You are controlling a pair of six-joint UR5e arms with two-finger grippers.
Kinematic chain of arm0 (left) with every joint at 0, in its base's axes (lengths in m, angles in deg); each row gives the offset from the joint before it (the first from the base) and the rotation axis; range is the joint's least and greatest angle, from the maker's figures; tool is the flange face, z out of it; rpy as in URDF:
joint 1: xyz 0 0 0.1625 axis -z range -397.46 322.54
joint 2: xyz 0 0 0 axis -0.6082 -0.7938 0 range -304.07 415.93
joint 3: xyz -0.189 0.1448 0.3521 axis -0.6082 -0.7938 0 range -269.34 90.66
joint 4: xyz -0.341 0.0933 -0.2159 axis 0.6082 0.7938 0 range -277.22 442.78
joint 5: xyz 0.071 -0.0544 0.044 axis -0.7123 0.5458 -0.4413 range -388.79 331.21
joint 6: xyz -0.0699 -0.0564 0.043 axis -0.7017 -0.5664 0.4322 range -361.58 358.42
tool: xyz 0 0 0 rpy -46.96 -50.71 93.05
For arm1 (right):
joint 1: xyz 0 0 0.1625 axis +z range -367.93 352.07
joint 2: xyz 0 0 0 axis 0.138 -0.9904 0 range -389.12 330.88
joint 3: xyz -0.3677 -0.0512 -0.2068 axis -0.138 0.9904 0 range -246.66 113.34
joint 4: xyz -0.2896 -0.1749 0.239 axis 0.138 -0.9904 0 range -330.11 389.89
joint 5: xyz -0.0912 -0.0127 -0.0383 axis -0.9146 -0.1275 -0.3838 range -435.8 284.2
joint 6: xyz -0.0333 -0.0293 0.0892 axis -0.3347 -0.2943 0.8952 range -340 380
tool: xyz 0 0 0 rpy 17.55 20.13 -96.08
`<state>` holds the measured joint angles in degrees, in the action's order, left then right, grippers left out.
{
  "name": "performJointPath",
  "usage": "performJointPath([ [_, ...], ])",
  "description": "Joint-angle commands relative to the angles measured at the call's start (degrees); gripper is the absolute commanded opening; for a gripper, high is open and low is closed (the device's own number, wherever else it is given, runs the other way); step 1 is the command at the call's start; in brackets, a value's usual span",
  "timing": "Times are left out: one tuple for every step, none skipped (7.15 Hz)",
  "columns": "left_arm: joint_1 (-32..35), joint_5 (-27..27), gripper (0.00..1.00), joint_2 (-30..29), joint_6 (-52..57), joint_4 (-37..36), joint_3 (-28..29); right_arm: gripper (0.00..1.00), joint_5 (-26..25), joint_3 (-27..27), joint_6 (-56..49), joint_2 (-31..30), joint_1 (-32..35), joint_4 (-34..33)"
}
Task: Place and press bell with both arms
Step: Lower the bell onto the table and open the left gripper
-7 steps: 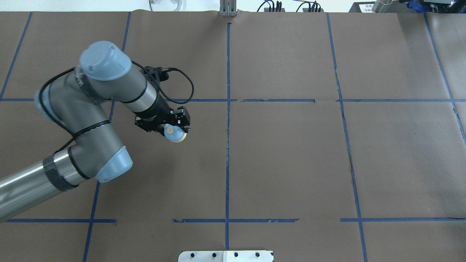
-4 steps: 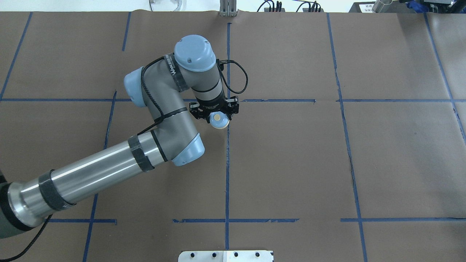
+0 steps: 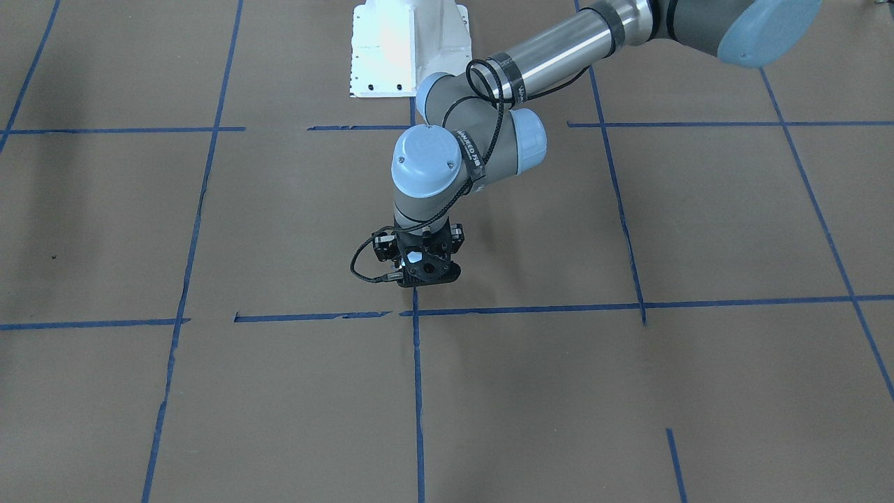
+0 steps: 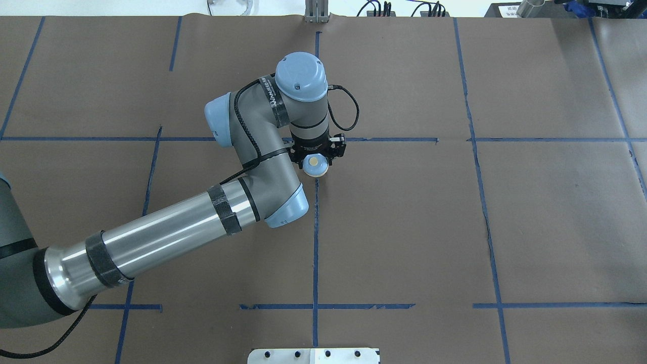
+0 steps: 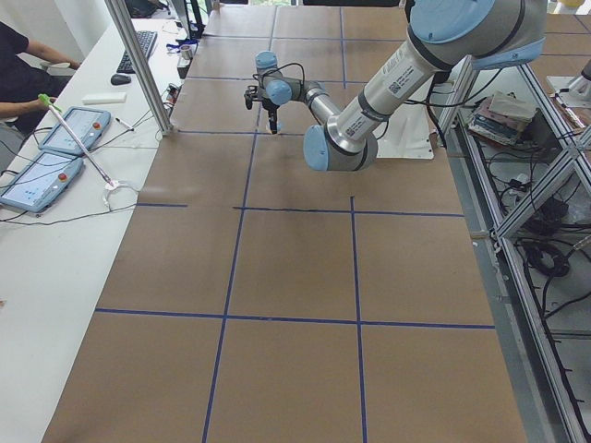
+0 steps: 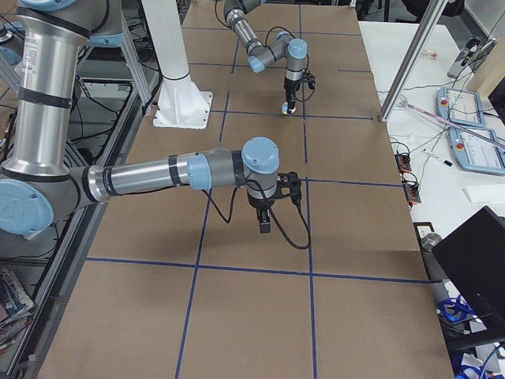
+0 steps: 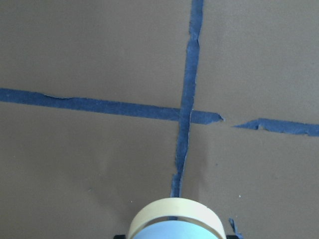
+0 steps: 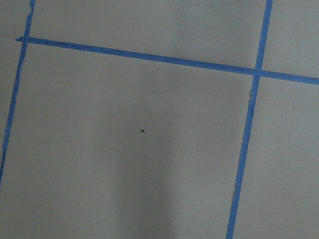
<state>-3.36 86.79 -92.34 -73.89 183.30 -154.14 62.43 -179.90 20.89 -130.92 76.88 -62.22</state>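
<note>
The light-blue bell, cream button up, sits between the fingers of my left gripper, which is shut on it. It hangs low over the brown paper by the central blue tape line, just below a tape crossing. The left wrist view shows its cream base ring at the bottom edge. In the front-facing view the left gripper hides the bell. My right gripper shows only in the exterior right view, pointing down over the table, nothing seen in it. I cannot tell whether it is open or shut.
Blue tape lines divide the brown paper into squares. The white pedestal stands at the robot's side of the table. A metal post, tablets and an operator are along the far edge.
My left arm has swung right from the left-hand square to the central tape line, carrying the bell in its shut gripper, and the wrist has turned to point straight down.
</note>
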Motion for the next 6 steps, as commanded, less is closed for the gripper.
performJointPath([
  [-0.96, -2.18, 0.19, 0.09, 0.06, 0.38, 0.2, 1.0, 0.19, 0.13, -0.01, 0.03, 0.0, 0.0],
  [-1.58, -3.16, 0.27, 0.09, -0.03, 0.47, 0.2, 1.0, 0.19, 0.39, -0.01, 0.03, 0.0, 0.0],
  [-1.67, -3.17, 0.29, 0.09, 0.06, 0.55, 0.2, 1.0, 0.19, 0.4, -0.01, 0.03, 0.0, 0.0],
  [-1.67, -3.17, 0.34, 0.09, 0.06, 0.55, 0.2, 1.0, 0.28, 0.4, -0.01, 0.03, 0.0, 0.0],
  [-1.67, -3.17, 0.73, 0.18, 0.06, 0.55, 0.2, 1.0, 0.28, 0.4, -0.01, 0.03, 0.0, 0.0],
  [-1.67, -3.17, 0.79, 0.18, 0.06, 0.55, 0.2, 1.0, 0.2, 0.4, -0.01, 0.03, 0.0, 0.0],
])
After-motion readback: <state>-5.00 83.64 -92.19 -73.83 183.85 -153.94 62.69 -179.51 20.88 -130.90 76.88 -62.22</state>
